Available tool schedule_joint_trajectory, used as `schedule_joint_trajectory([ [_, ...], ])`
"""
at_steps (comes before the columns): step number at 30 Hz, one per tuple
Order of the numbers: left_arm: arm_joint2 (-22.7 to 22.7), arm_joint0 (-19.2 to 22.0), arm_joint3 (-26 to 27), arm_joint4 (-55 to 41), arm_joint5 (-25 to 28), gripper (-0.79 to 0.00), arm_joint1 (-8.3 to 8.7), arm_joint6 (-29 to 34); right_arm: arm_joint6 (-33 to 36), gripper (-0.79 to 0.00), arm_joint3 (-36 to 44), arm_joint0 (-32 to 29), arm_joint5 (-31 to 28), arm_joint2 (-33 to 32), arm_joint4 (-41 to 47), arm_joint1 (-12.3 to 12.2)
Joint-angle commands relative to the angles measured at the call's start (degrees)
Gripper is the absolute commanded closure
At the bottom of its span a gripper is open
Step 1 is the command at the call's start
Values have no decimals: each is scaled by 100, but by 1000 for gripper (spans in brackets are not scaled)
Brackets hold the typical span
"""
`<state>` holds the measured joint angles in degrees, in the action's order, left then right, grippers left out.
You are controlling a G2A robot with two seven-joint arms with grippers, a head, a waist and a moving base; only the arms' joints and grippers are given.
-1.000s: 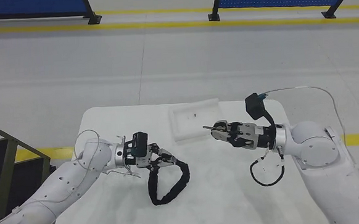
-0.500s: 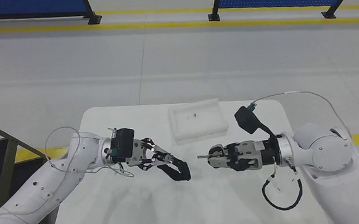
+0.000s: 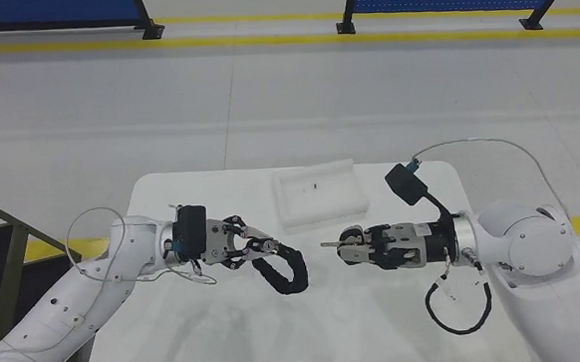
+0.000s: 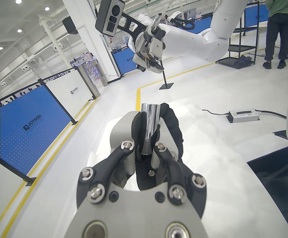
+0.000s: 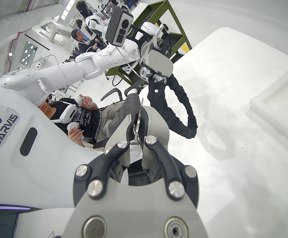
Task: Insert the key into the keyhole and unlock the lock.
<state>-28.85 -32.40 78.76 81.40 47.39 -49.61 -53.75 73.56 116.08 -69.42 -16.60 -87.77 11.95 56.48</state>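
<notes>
Table, top view: white, smooth table with a shallow white tray at its far edge; grey floor with yellow lines beyond.
Lock, top view: lock held over the table by the left gripper, its black cable hanging in a loop.
Key, top view: slim metal key pinched in the right gripper, tip aimed at the lock, near but apart.
Left wrist view: fingers pressed together on the lock's polished chrome cylinder; a woven, ribbed black sleeve curls behind it.
Right wrist view: pads clamp the flat key blade, seen edge-on; the round keyhole faces it from ahead.
Step in hand: alignment before insertion, as I judge it.
Next move: calls for a straight advance along the cylinder's axis, blade matched to the slot, then a turn.
</notes>
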Motion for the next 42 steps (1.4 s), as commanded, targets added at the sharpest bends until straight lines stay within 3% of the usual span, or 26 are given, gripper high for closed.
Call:
schedule_joint_trajectory([
  [1,0,0,0,0,0,0,0,0,0,0,0,0,0,0,0,0],
  [4,0,0,0,0,0,0,0,0,-38,0,8,-60,93,81,112,-1],
  [10,-161,-313,259,-219,-291,0,-1,728,143,0,131,-16,877,178,374,-42],
  [16,-245,-380,735,-132,-709,0,-100,1520,-35,0,856,-111,2241,85,-376,-121],
  [25,-291,-353,777,-142,-879,0,-304,1980,13,0,1571,-299,3114,-45,-866,-217],
  [28,-255,-316,722,-138,-853,0,-400,1833,-16,0,1637,-315,3193,-68,-964,-230],
  [42,-253,-364,735,-153,-891,0,-403,1882,-16,0,1637,-315,3193,-68,-964,-230],
])
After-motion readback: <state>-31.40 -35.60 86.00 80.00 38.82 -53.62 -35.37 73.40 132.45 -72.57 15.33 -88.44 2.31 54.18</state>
